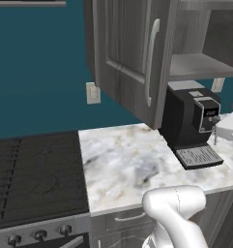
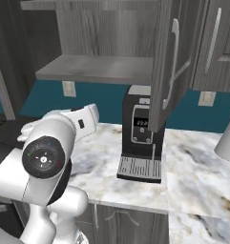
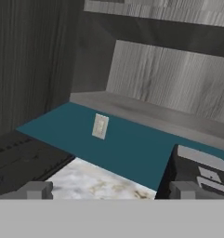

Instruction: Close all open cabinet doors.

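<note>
- Wall cabinet (image 2: 95, 69) stands open; one shelf visible, flat grey wood-grain, nothing seen on it
- Two of its cabinet doors swung out: left door (image 1: 130, 58) in the left base view, right door (image 2: 171, 62) in the right base view, each grey wood-grain, recessed shaker panel, one long vertical silver bar handle
- One further door (image 2: 219, 45) to the right, shut flush
- One black coffee machine (image 1: 193, 126) on the marble counter (image 1: 123, 160), under the open shelf, with ribbed drip tray
- One black cooktop (image 1: 36, 174) left of the counter
- Two outlet plates (image 3: 100, 126) on the teal wall
- Gripper (image 3: 111, 190): fingers wide apart, nothing between them, facing the open cabinet interior
</note>
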### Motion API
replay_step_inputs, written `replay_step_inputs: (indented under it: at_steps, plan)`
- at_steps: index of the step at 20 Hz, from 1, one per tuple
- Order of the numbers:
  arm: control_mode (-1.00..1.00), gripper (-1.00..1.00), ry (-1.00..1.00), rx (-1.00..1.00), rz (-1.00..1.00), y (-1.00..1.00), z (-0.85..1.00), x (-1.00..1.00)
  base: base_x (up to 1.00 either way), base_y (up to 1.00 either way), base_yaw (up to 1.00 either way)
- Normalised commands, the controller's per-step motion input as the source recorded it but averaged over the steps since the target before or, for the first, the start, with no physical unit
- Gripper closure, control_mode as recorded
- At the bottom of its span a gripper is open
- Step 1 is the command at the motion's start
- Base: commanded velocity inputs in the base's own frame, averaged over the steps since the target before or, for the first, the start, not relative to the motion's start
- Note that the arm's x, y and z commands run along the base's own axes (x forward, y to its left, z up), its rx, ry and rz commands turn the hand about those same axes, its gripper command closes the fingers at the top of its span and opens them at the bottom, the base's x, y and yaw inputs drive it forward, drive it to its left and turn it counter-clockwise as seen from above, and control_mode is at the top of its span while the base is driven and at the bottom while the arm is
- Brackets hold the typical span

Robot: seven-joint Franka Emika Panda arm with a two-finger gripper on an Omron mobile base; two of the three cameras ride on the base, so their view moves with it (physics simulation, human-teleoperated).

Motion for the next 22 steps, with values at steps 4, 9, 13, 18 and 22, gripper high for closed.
replay_step_inputs:
  at_steps: [4, 9, 13, 18, 22]
  plan:
    - [-1.0, -1.0, -0.07, -0.01, -0.02, -0.18, 0.0, -0.28, 0.0, 0.0, 0.0]
    - [-1.0, -1.0, -0.1, -0.02, -0.03, -0.15, 0.05, -0.19, 0.0, 0.0, 0.0]
    - [-1.0, -1.0, -0.08, -0.08, 0.0, 0.0, 0.14, -0.09, 0.0, 0.0, 0.0]
    - [-1.0, -1.0, -0.16, -0.2, 0.0, -0.14, 0.0, -0.01, 0.0, 0.0, 0.0]
    - [-1.0, -1.0, -0.22, -0.34, 0.0, -0.33, 0.0, -0.17, 0.0, 0.0, 0.0]
